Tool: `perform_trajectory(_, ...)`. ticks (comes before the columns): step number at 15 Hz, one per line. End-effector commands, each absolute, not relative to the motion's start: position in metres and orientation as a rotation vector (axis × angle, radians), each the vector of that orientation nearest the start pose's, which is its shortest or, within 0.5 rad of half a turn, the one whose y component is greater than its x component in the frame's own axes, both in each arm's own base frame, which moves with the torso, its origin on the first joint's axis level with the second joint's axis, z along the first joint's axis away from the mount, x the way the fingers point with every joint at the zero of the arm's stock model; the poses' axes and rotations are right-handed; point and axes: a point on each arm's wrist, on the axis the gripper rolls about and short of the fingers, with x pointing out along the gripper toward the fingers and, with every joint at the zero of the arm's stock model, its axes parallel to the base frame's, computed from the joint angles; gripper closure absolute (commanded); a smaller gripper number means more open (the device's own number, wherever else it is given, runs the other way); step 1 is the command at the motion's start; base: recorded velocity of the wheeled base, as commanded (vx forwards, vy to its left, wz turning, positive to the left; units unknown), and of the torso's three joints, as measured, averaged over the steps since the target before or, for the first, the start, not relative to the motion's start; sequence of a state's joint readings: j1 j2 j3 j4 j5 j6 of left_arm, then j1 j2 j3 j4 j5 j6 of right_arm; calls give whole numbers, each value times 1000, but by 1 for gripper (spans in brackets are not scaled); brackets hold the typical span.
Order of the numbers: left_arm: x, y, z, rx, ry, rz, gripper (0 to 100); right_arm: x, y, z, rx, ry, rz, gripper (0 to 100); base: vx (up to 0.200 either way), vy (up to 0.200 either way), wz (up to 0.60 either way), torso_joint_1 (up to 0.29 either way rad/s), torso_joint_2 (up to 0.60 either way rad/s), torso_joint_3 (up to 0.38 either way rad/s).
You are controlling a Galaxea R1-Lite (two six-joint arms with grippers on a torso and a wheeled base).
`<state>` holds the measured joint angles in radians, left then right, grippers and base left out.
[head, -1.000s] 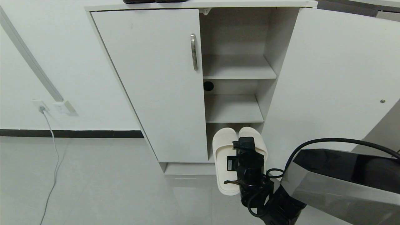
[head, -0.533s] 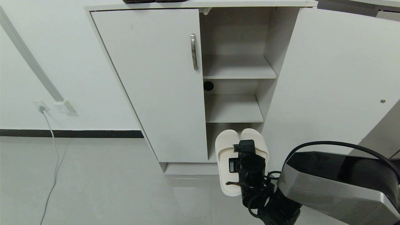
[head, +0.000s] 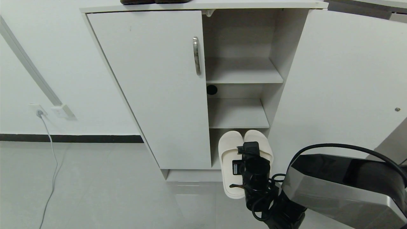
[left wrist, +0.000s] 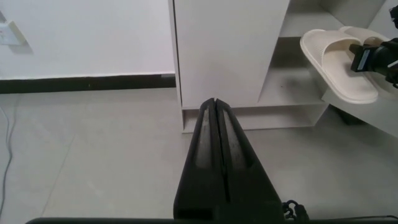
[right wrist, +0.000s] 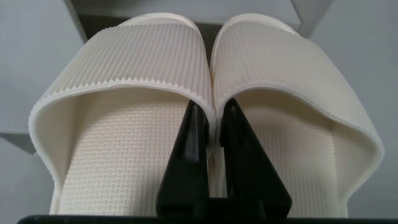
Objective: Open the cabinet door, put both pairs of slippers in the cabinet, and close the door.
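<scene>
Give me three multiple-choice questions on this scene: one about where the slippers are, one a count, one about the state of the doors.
1. Where are the cream slippers?
A. on the middle shelf
B. held in front of the bottom compartment
C. on the floor

2. How many slippers does the right claw pinch?
A. one
B. two
C. four

3. The cabinet doors are:
A. both shut
B. both open
C. left door shut, right door open

Answers:
1 B, the pair hangs in the air before that opening.
2 B, it clamps both inner edges together.
3 C, the left one lies flush and the right one stands swung wide.
</scene>
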<state>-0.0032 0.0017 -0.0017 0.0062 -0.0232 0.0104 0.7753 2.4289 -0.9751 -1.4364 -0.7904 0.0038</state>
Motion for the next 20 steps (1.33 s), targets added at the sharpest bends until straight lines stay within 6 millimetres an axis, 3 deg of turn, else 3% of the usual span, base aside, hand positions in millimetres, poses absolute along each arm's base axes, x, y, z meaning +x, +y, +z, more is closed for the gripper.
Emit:
perform_trajectory(1, -23, 0, 75, 11, 8, -26, 100, 310, 282, 33, -2, 5, -14, 100, 200, 0, 0, 2, 2, 2)
perform_trajectory(9, -23, 0, 75, 11, 8, -26, 100, 312, 280, 38, 6, -7, -23, 100, 200, 0, 0, 2, 2, 4)
perform_trajectory(14, -23, 0, 75, 9, 8, -26, 100, 316, 277, 38, 10, -9, 5, 100, 0, 0, 0, 0, 0, 0)
perform_trajectory(18, -23, 0, 75, 9, 8, -26, 100, 342, 271, 48, 5, 5, -15, 100, 0, 0, 0, 0, 0, 0)
perform_trajectory(20, -23, 0, 75, 9, 8, -25, 100, 367, 273, 58, -2, 25, -8, 100, 0, 0, 0, 0, 0, 0)
